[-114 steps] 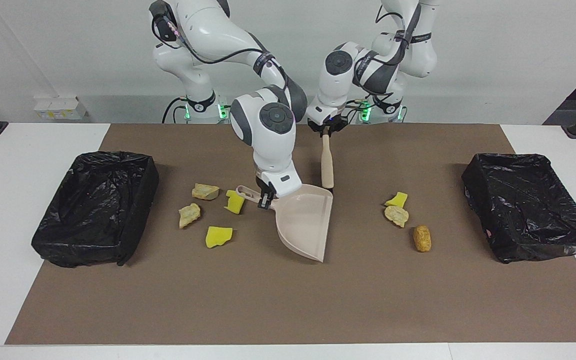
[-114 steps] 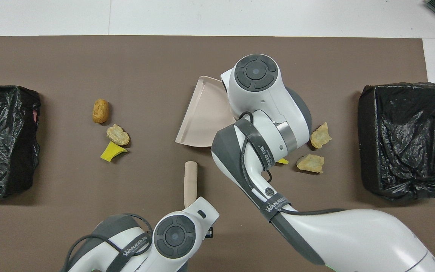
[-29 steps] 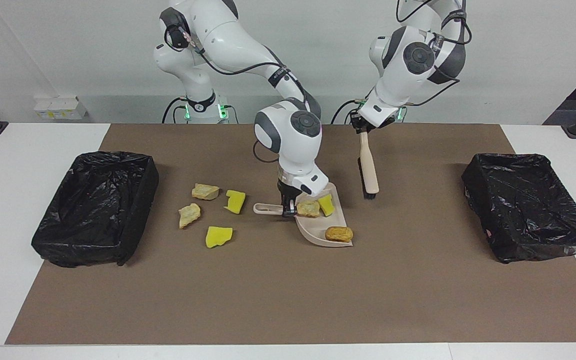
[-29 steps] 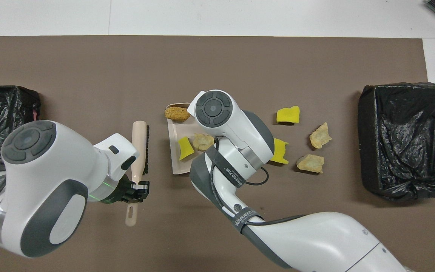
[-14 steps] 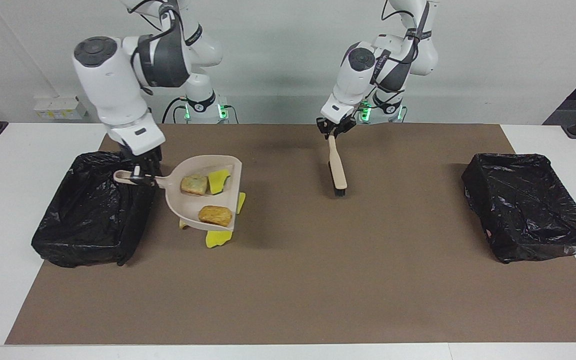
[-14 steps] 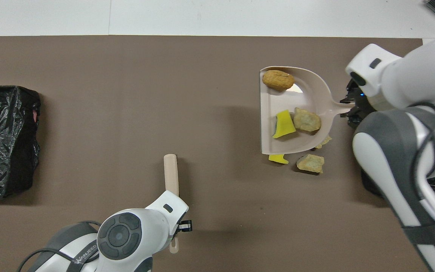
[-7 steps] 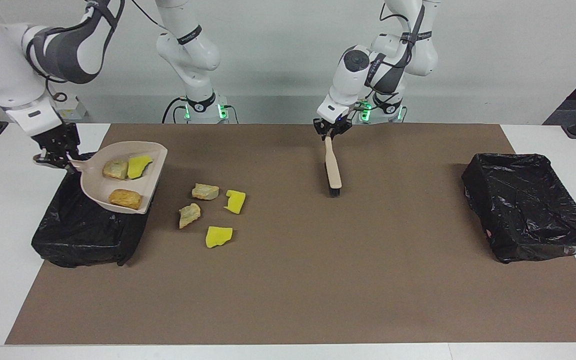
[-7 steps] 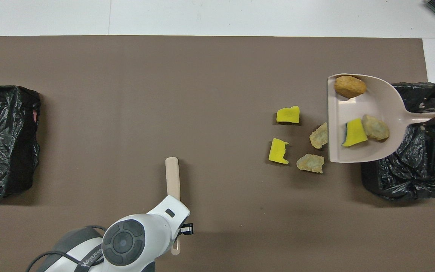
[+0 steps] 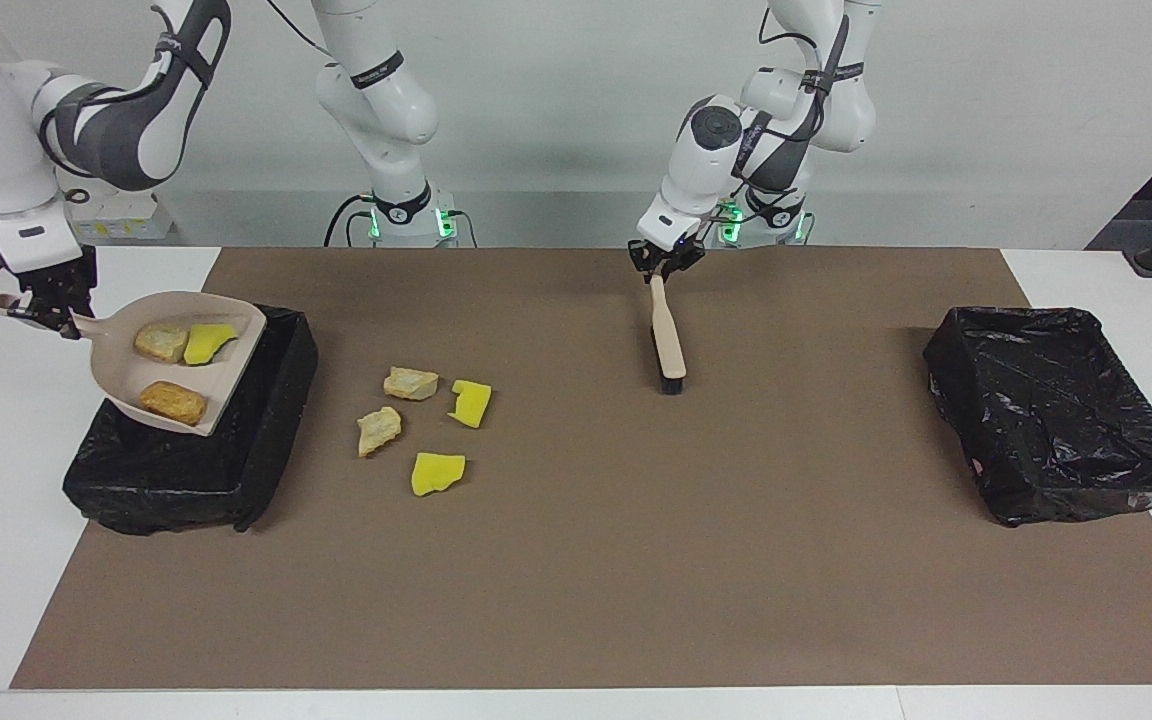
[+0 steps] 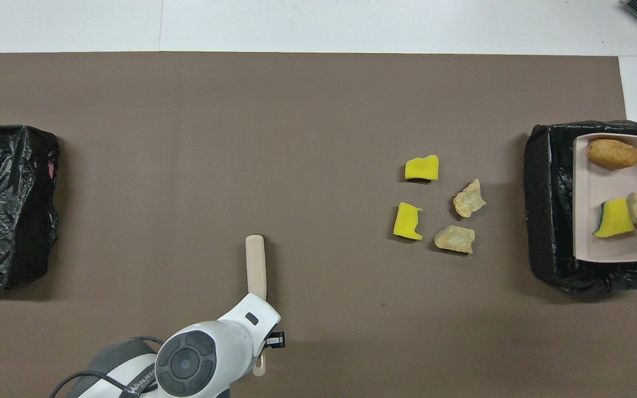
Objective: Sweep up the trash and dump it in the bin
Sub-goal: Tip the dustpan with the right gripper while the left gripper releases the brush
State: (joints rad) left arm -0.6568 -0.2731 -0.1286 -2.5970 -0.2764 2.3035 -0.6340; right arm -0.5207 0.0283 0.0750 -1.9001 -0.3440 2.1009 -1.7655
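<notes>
Gripping the dustpan (image 9: 176, 360) by its handle, the right gripper (image 9: 48, 312) hangs at the upper left of the facing view, clenched on the handle's end. The pan sits level over the bin (image 9: 236, 470) at the right arm's end of the table, its open lip toward the table's middle. Three scraps ride in it: an orange-brown nugget (image 9: 173, 402), a tan lump (image 9: 160, 341) and a yellow chunk (image 9: 208, 341). Nothing has gone into the bin yet, as far as I can see.

Four scraps lie on the brown mat (image 9: 576, 560) just beside that bin, toward the middle: two tan lumps (image 9: 409, 383) (image 9: 377, 430) and two yellow chunks (image 9: 470, 402) (image 9: 436, 472), close together but apart.

At the upper centre of the facing view, the left gripper (image 9: 658, 266) clasps the top of the brush (image 9: 667, 340), which slants down with its bristles at or just above the mat; this arm waits. A second bin (image 9: 1056, 410) stands at the left arm's end, centre right of the frame.

By my reckoning the task is under halfway: one group is swept up and carried, the tipping is due next, and the four loose scraps are left to sweep and dump.
</notes>
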